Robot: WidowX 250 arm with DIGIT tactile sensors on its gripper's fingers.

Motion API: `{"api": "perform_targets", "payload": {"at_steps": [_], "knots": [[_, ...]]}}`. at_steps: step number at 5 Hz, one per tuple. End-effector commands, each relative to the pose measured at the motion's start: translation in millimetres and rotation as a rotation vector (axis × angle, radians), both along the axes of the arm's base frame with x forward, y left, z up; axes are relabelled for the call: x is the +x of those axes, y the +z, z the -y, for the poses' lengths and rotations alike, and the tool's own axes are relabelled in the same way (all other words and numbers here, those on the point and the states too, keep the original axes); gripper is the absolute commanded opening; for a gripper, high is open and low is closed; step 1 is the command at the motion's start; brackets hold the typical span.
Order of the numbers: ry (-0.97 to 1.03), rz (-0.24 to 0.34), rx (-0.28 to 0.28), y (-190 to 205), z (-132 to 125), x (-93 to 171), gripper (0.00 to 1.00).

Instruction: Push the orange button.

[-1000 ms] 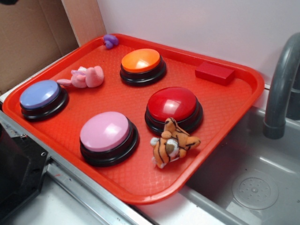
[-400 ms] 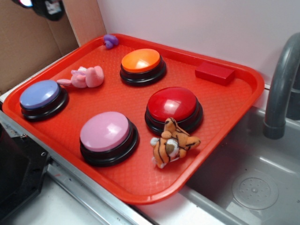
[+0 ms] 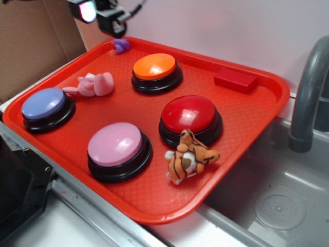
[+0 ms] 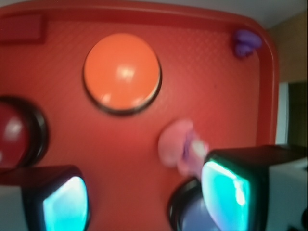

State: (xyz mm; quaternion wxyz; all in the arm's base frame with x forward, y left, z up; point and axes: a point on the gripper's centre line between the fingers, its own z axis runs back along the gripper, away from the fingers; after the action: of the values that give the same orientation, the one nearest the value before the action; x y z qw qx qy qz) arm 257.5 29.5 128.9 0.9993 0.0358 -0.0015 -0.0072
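Note:
The orange button (image 3: pixel 154 66) is a glossy dome on a black base at the back of the red tray (image 3: pixel 241 121). My gripper (image 3: pixel 100 15) hangs high above the tray's far left corner, left of and well above the button. In the wrist view the orange button (image 4: pixel 121 71) lies ahead, at upper centre-left. My gripper (image 4: pixel 144 197) is open there, its glowing teal pads (image 4: pixel 65 204) wide apart with tray floor, the pink plush and the blue button's edge between them.
On the tray also sit a red button (image 3: pixel 188 114), a pink button (image 3: pixel 114 144), a blue button (image 3: pixel 43 103), a pink plush (image 3: pixel 95 84), a purple toy (image 3: pixel 121 45), a tiger plush (image 3: pixel 187 157) and a red block (image 3: pixel 235 80). A grey faucet (image 3: pixel 308 92) and sink lie right.
My gripper has come into the exterior view at the top left and moved right, to above the tray's far left corner. Nothing on the tray has moved.

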Motion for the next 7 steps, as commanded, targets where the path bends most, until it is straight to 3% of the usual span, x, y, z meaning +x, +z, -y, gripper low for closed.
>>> {"api": "perform_targets", "payload": {"at_steps": [1,2,4,6,7], "knots": [[-0.013,0.069,0.008,17.4,1.3,10.8,1.0],[-0.013,0.069,0.008,17.4,1.3,10.8,1.0],[-0.025,0.166,0.051,-3.7,2.5,56.1,1.0],[0.001,0.127,-0.024,-29.3,2.4,63.6,1.0],[-0.018,0.13,-0.033,-46.0,4.9,67.1,1.0]]}}
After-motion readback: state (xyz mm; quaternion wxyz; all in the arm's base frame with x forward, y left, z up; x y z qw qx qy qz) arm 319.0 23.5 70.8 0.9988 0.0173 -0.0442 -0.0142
